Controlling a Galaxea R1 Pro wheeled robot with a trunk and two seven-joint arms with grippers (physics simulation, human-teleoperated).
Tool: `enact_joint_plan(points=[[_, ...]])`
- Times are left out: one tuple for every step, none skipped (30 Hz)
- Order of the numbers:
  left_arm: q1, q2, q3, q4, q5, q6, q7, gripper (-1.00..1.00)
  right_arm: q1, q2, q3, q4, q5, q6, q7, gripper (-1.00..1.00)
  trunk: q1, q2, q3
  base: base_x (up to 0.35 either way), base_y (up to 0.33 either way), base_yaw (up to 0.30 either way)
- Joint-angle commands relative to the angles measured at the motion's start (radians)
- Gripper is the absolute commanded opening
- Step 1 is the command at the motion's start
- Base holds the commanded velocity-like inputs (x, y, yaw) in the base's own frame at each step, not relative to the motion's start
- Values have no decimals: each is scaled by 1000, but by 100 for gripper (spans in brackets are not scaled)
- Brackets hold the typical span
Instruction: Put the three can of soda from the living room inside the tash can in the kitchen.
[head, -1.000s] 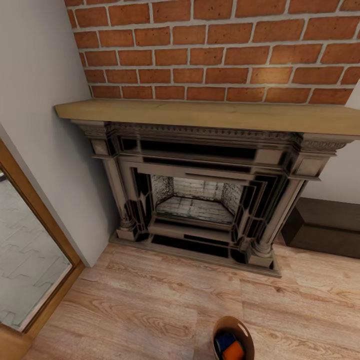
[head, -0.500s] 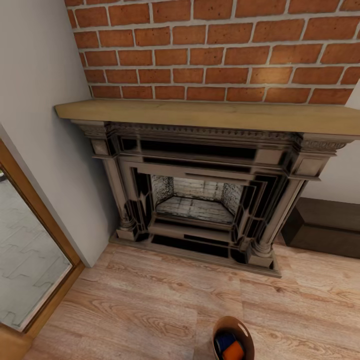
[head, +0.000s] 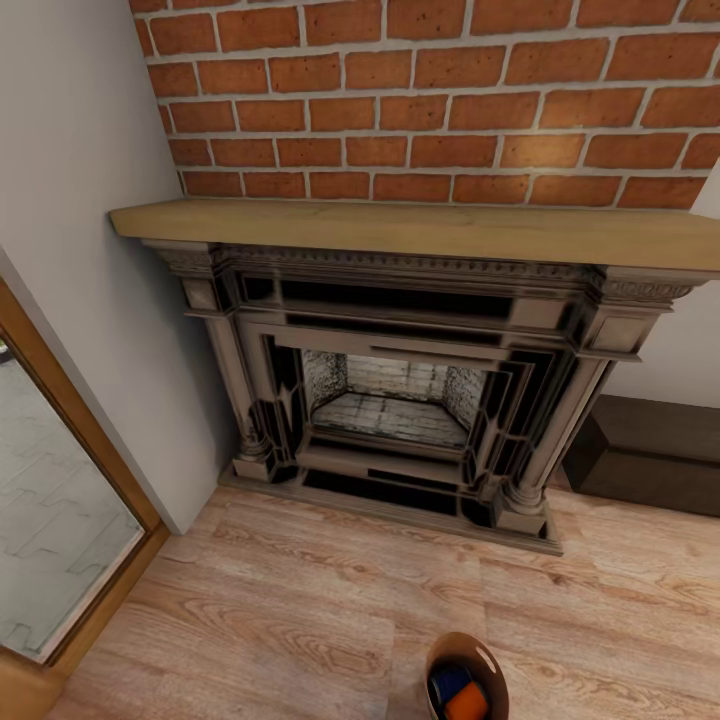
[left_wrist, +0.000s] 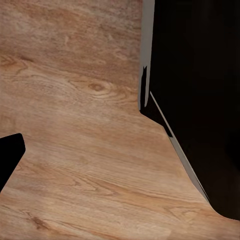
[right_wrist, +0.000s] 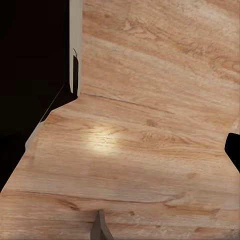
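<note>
From the head view, a big fireplace (head: 400, 400) stands against a red brick wall (head: 430, 100). A long wooden shelf (head: 420, 228) runs along its top. Inside it there is a small grey stone box. The floor (head: 300, 600) is light brown wood. On the left there is a grey wall (head: 80, 250), and beside it a wooden frame around pale tiles (head: 50, 520). On the right, a dark low block (head: 650, 450) sits next to the fireplace, cut off by the picture's edge.

Right at the bottom of this view sits the tash can (head: 467, 652), round and brown inside, standing on the wood floor in front of the fireplace. Only its top part shows; the rest is cut off. Inside it lie a dark blue can (head: 450, 682) and an orange can (head: 468, 703), touching each other. A third can cannot be made out.

The left wrist view looks at the same wood floor, but darker. A big black shape (left_wrist: 200, 100) with a pale edge covers one side. It is too dark to tell what it is. A small black bit (left_wrist: 10, 155) pokes in at the edge. Whether the left claw is spread or pressed together cannot be told.

The right wrist view shows brighter wood floor with a shiny spot. There is a black shape (right_wrist: 35, 65) here too, again too dark to name. The right claw's state cannot be told either.
</note>
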Motion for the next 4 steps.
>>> enact_joint_plan(points=[[0,0,0,0,0,0,0,100,0,0,0,0,0,0,0,100,0,0,0,0,0,0],[0,0,0,0,0,0,0,100,0,0,0,0,0,0,0,100,0,0,0,0,0,0],[0,0,0,0,0,0,0,100,0,0,0,0,0,0,0,100,0,0,0,0,0,0],[0,0,0,0,0,0,0,100,0,0,0,0,0,0,0,100,0,0,0,0,0,0]])
